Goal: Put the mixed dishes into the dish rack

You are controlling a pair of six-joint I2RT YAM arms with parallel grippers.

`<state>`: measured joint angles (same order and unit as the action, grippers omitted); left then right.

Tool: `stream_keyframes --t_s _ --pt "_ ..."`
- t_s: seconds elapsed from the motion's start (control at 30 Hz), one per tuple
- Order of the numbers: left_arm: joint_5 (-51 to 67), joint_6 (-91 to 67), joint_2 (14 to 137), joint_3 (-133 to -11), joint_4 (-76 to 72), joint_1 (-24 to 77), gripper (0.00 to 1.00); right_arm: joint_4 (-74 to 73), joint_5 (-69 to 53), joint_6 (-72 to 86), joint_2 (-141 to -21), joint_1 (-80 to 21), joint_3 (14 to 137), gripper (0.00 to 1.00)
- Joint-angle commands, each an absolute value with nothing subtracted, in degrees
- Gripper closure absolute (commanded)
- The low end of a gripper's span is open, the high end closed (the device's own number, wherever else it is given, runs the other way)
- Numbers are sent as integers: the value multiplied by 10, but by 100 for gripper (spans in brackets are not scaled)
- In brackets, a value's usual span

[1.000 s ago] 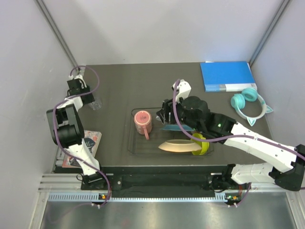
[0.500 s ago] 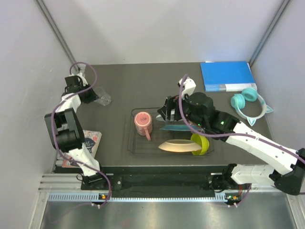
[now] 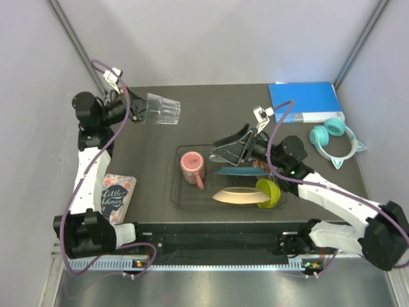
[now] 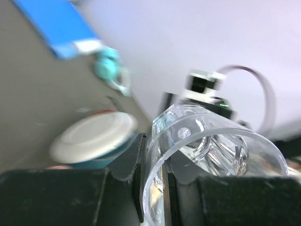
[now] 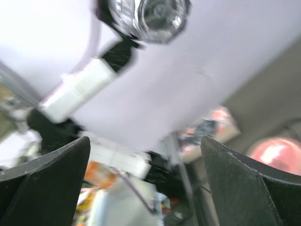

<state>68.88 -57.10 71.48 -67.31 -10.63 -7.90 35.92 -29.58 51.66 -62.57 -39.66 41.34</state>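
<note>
small clear glass (image 3: 160, 110) hangs level, pinched at its rim by the clamped left gripper (image 3: 136, 110), base pointing right; the black thin-wire dish rack (image 3: 177, 185) lies rightward and nearer, the right gripper (image 3: 215, 148) above it spread wide, empty.

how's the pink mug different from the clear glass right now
The pink-red mug sits in the dish rack; the clear glass is held aloft by the left end effector. The mug's mouth faces down; the glass lies on its side. The mug is opaque with a handle; the glass is see-through, without one. Both are small drinking vessels.
</note>
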Motion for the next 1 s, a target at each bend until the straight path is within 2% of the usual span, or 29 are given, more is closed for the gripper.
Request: stream_keyframes --t_s 0.0,0.07,0.13,0.33,0.5,0.6,0.97 --pt "749 -957 729 -615 -523 -25 100 810 -357 770 -702 -390 387 0" --pt "742 -941 730 -624 -515 -12 100 954 -328 869 -762 -394 387 0" --pt "730 -933 733 -631 -500 -2 100 1000 -309 915 -814 -399 397 0" --pt "710 -857 726 -633 -440 38 100 969 -298 907 -836 -429 437 0" --pt "688 -677 692 -626 -231 49 100 974 -287 901 -845 -434 470 0" --pt "677 -615 686 -624 -170 55 100 966 -278 885 -847 -441 483 0" --pt "642 -542 683 -621 -115 68 100 933 -283 875 -884 -454 533 0"
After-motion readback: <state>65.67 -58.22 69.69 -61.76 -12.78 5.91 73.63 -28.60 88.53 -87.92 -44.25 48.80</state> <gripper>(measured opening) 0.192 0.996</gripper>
